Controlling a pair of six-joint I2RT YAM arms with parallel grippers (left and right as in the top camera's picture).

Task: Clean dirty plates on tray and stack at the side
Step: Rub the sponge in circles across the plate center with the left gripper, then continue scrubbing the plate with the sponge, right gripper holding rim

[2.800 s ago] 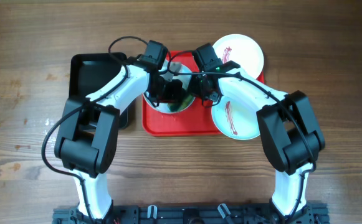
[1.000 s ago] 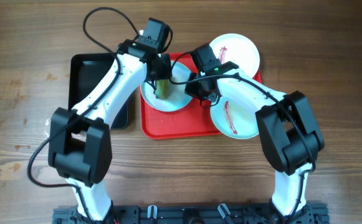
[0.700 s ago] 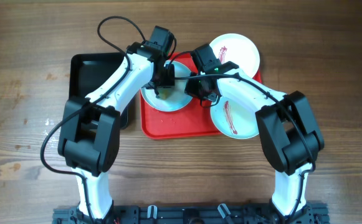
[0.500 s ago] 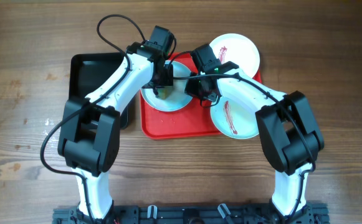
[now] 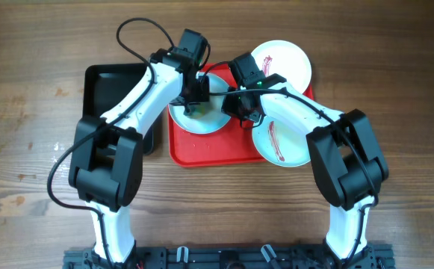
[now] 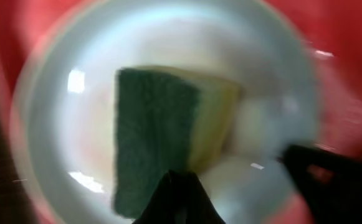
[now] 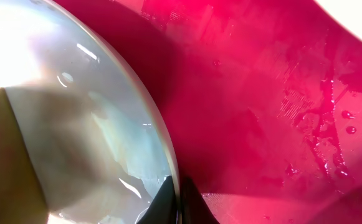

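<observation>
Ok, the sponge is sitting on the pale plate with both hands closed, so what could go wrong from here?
1. The left hand is shut at the lower edge of the sponge. A hold that shallow, if there is one at all, may slip once scrubbing starts.
2. The right hand seems to pinch only the rim of the pale plate, and the red tray shows droplets, so the plate could slide or tip.
</observation>
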